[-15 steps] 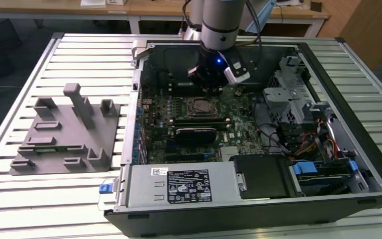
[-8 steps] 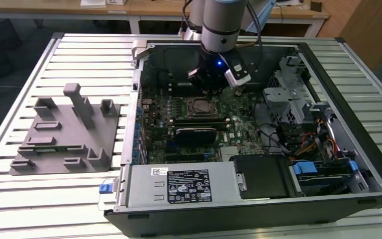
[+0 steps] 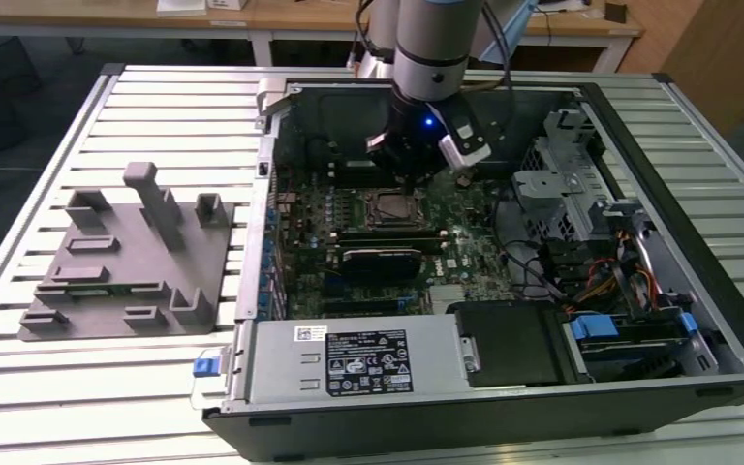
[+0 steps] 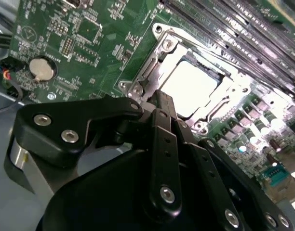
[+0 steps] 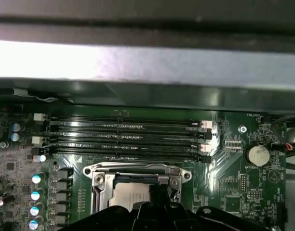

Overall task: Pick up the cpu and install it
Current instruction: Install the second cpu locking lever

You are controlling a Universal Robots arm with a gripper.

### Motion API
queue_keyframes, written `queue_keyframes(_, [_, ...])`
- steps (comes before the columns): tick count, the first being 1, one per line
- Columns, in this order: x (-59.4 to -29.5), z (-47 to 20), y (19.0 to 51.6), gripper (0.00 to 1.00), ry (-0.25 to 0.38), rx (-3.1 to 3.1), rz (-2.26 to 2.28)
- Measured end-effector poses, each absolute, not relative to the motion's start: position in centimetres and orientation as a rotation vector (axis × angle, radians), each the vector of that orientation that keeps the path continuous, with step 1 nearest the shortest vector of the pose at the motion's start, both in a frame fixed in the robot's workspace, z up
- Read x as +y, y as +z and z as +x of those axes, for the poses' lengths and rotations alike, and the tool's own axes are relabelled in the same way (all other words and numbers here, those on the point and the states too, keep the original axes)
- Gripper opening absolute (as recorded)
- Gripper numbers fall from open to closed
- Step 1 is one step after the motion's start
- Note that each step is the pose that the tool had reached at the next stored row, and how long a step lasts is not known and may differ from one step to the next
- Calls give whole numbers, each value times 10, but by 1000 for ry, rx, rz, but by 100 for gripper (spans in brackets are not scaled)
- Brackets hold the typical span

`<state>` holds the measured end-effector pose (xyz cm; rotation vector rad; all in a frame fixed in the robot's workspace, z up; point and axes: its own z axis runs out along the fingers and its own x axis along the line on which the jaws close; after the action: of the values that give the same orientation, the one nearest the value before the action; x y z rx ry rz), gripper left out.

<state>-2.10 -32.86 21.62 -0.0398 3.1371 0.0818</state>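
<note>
On the slatted metal table (image 3: 152,387), toward the exterior view's left, lies a grey plastic tray (image 3: 120,266) with upright posts; a thin green memory stick lies in the long holder toward its near side. Just to its right stands an open computer case (image 3: 682,320), lying on its side with the interior facing up.

Inside the case, a green motherboard (image 3: 476,232) covers the floor. Near the middle of the board sits the socket frame (image 3: 395,205), a metal-rimmed square. In the second wrist view the cpu (image 4: 188,85) lies flat inside that frame (image 4: 159,48), its pale silver top facing up and the metal rim around it. In the first wrist view the same pale square (image 5: 130,193) shows inside the frame (image 5: 138,171), with four long memory slots (image 5: 123,137) just beyond it and a round coin battery (image 5: 257,155) off to one side.

At the near edge of the case is a silver power supply (image 3: 346,360) with a label, and to its right a black box (image 3: 514,339). The right part of the case holds a metal drive cage (image 3: 566,179), bundled cables (image 3: 604,281) and blue plastic clips (image 3: 595,327).

The claw (image 3: 414,170) hangs over the far part of the board, just above and beyond the socket, apart from the cpu. In the second wrist view its black fingers (image 4: 159,125) are drawn together to a narrow tip with nothing between them.
</note>
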Motion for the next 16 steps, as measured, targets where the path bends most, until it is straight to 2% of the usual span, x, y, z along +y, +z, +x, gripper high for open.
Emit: queue_keyframes(16, [-341, -21, 224, 11, 81, 3138, -40])
